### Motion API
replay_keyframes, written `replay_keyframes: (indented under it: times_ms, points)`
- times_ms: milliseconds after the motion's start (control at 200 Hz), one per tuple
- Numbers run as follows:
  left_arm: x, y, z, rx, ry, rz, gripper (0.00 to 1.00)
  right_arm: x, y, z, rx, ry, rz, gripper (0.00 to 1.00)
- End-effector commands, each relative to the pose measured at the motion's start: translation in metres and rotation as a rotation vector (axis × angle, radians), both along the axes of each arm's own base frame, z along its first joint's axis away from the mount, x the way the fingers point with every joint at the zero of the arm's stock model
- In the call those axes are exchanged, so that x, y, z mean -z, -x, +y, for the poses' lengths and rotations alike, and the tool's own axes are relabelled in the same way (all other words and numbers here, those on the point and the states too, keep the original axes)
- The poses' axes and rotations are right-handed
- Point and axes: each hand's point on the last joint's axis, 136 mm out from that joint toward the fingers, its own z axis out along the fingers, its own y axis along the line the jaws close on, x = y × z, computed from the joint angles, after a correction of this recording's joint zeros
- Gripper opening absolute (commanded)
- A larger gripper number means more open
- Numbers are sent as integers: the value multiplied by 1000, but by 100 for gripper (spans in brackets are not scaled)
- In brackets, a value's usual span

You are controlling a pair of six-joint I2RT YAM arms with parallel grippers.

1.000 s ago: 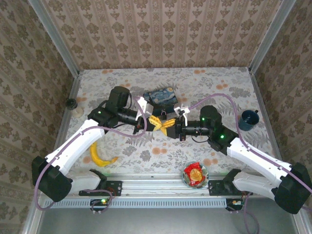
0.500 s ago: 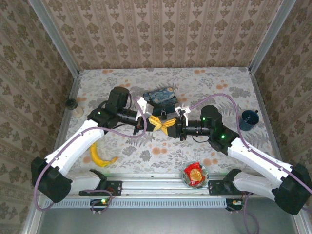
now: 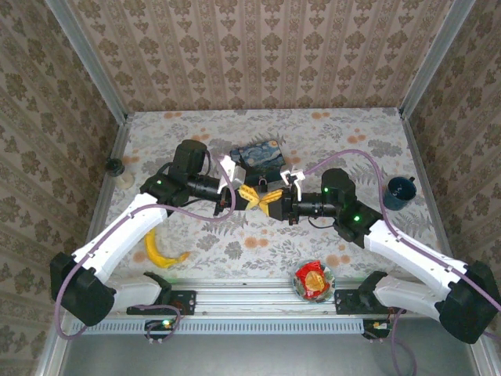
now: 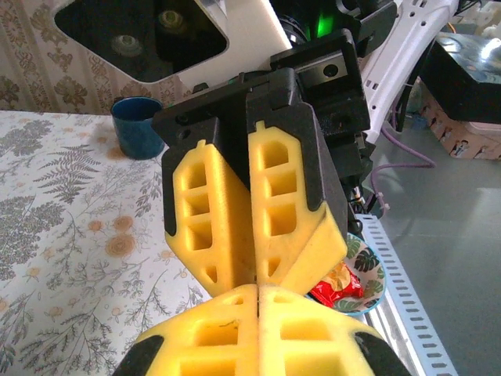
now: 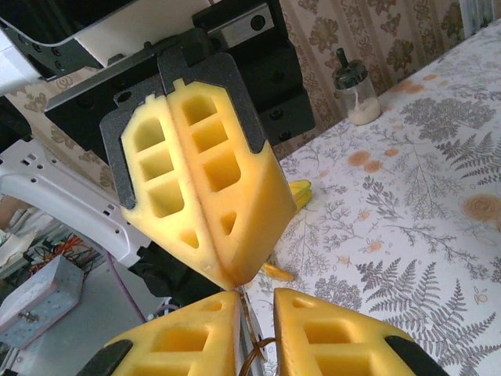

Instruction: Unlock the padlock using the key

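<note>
**Tools.** In its own wrist view the right tool (image 3: 271, 202) has its pads a narrow gap apart, with a thin brassy piece between them. I judge this to be the key (image 5: 252, 352), not clamped. The left tool (image 3: 249, 193) has its pads pressed together, and nothing can be seen between them. The two tools meet tip to tip above the counter (image 3: 337, 133).

**Task item.** The padlock (image 3: 264, 185) reads as a small dark body just beyond the meeting tips, near the front edge of the blue painted tin (image 3: 261, 153).

**Step in hand (judged).** The key is being re-seated or passed between the tools before insertion.
- Only one tool should loosen at a time.
- The blade should project well clear of the pads.
- The blade should be lined up with the keyway before any push.

**Not determinable.**
- The key's blade, bow and orientation are hidden by foam.
- It cannot be told whether the left tool pinches the key.
- It cannot be told whether the padlock lies on the counter or is lifted.
- The keyway is too small to read.
</note>
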Motion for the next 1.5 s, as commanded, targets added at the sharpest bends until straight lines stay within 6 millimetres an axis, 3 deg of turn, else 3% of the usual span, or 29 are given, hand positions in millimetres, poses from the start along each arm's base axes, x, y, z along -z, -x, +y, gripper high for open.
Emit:
replay_keyframes:
  times_ms: [0,620,900,1120,1170,1496]
  points:
    - [-10,-2,2,-17,30,-25,0,-6,2,3,-30,-6,-2,20]
    - [-11,-8,4,-48,39,-21,0,-4,1,2,-22,-8,-3,23]
    - [-11,-5,4,-33,43,-11,0,-6,-2,4,-20,-16,-9,10]
    - [-10,-14,5,-89,40,-11,0,-5,-4,1,4,-2,-9,0]
    - [-12,-19,5,-114,50,-6,9,-5,-5,0,18,2,-11,0]
    - [-42,-54,19,-371,137,-30,95,-1,-10,-19,128,12,-32,0]
